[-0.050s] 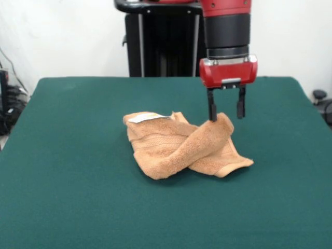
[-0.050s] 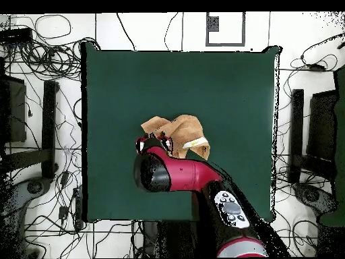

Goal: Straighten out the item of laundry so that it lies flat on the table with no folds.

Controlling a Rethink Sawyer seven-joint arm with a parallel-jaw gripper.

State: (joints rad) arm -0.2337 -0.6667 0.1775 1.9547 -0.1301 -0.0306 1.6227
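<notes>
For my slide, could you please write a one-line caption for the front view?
Sawyer gripper, fingers open, at a raised fold of the crumpled orange towel on the green table.

One camera faces me from across the table (image 1: 62, 207), low and fairly near, looking slightly down. The other hangs high above, looking straight down, taking in the whole table (image 2: 222, 88). Both share its green top.
</notes>
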